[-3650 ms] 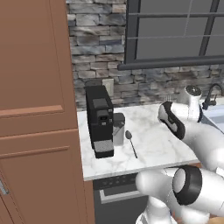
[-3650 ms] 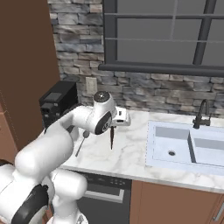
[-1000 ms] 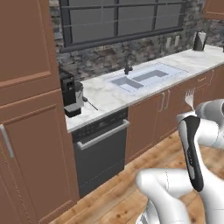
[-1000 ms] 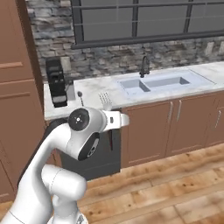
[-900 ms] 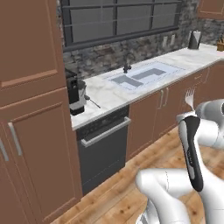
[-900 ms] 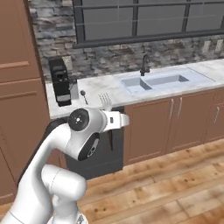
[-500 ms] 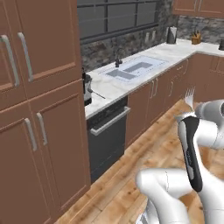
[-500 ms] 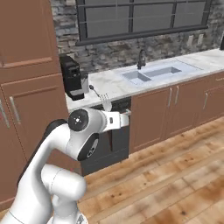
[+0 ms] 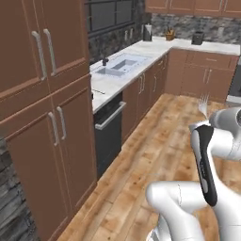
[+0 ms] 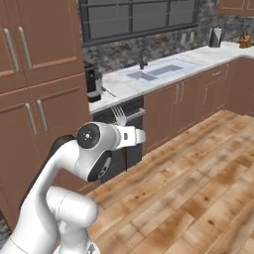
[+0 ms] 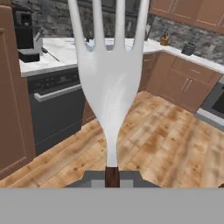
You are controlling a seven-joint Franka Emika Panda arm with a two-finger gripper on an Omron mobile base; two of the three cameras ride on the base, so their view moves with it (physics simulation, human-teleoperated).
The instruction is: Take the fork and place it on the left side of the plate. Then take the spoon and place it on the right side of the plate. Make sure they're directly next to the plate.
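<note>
My gripper (image 10: 125, 128) is shut on the fork (image 11: 109, 78), holding it by its dark handle so the silver tines stand upright above the hand. The fork's tines (image 9: 204, 100) also rise from the hand at the right of the left base view, and the fork (image 10: 119, 115) shows in the right base view in front of the dark appliance door. The spoon (image 11: 51, 54) lies as a thin grey line on the white counter beside the coffee machine (image 11: 26, 35); the spoon (image 10: 108, 92) is far from my hand. The plate is out of view.
The arm stands over the wooden floor (image 10: 198, 173), away from the counter (image 10: 149, 79). A sink (image 10: 158, 69) is set in the counter, and a dark appliance (image 9: 109, 127) sits below it. Tall brown cabinets (image 9: 42, 103) are at the left. A knife block (image 10: 244, 42) stands at the far right.
The base has driven back from the counter and turned, so the whole kitchen has shifted and shrunk in both base views. The fork stays upright in the shut gripper.
</note>
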